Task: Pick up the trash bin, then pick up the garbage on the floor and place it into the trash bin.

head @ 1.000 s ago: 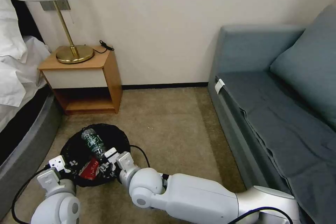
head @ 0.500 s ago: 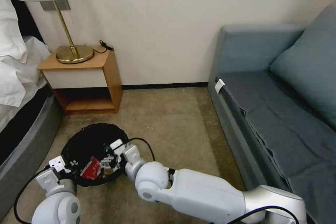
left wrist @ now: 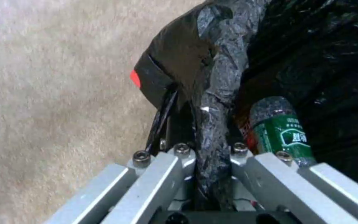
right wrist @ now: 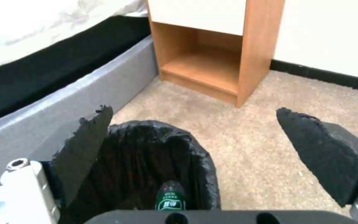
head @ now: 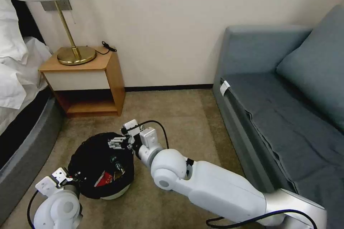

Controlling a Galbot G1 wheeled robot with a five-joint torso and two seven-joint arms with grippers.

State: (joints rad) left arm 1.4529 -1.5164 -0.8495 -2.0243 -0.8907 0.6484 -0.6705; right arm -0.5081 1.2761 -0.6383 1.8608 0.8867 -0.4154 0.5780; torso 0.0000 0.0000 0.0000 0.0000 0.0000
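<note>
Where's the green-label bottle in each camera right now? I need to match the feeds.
Head view: bottle low inside the trash bin, beside the red wrapper.
Left wrist view: bottle just inside the rim that the left gripper clamps.
Right wrist view: bottle at the bin's bottom, under the open right gripper.
Shared landmark: the black bag liner.

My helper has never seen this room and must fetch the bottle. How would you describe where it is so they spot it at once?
Start at the wooden nightstand beside the bed; on the carpet in front of it is a round white bin lined with a black bag, its rim pinched by the left pincer. The bottle lies inside, the clear one with a green label, next to a red wrapper.
</note>
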